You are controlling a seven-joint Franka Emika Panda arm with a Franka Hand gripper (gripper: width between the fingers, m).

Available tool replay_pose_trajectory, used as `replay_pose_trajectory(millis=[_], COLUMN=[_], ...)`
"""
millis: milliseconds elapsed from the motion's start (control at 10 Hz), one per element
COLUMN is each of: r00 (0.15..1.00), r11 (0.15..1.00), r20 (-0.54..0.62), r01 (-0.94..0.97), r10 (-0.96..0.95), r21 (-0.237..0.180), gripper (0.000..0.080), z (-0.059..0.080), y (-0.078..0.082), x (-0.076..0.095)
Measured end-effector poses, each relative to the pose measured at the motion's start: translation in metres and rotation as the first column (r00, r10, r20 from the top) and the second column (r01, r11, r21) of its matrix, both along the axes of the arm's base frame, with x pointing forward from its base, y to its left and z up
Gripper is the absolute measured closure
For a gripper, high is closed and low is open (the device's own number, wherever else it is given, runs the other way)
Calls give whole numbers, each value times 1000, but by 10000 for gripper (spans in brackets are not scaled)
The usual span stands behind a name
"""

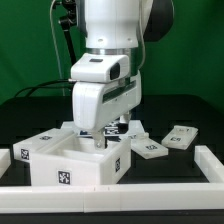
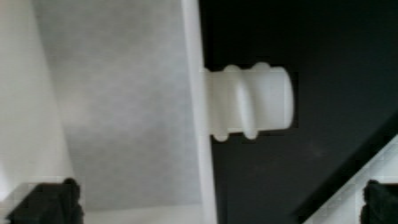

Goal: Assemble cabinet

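Observation:
The cabinet body (image 1: pixel 75 160), an open white box with marker tags on its sides, stands at the exterior view's front left. My gripper (image 1: pixel 103 133) hangs just over its back wall. In the wrist view the gripper (image 2: pixel 214 203) is open. Its dark fingertips (image 2: pixel 50 200) sit far apart, one on each side of a white cabinet wall (image 2: pixel 125 110). A ribbed white peg (image 2: pixel 249 100) sticks out of that wall's side. Nothing is held.
Two loose white tagged panels lie on the black table at the exterior view's right, one nearer (image 1: pixel 150 148) and one farther (image 1: pixel 182 137). A white rail (image 1: pixel 150 196) borders the front and right of the work area.

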State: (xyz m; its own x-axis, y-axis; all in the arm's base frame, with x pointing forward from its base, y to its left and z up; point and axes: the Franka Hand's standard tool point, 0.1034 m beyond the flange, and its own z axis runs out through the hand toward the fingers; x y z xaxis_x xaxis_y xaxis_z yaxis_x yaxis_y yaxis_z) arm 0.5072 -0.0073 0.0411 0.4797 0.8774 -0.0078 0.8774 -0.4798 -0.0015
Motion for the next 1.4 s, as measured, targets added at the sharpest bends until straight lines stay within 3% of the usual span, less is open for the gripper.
replay_pose_trajectory(millis=[500, 700, 800, 900, 1000, 1100, 1400], r00=[1000, 1000, 1000, 1000, 1000, 1000, 1000], r11=[1000, 1000, 1000, 1000, 1000, 1000, 1000], r20=[-17, -18, -18, -18, -19, -18, -17], r01=[-1, 0, 0, 0, 0, -1, -1], r10=[1, 0, 0, 0, 0, 1, 1], r21=[6, 6, 6, 6, 6, 6, 6], gripper=[26, 399, 399, 574, 574, 737, 765], z=[-17, -17, -17, -17, -17, -17, -17], y=[3, 2, 3, 2, 2, 3, 2], x=[-4, -4, -4, -4, -4, -4, -4])
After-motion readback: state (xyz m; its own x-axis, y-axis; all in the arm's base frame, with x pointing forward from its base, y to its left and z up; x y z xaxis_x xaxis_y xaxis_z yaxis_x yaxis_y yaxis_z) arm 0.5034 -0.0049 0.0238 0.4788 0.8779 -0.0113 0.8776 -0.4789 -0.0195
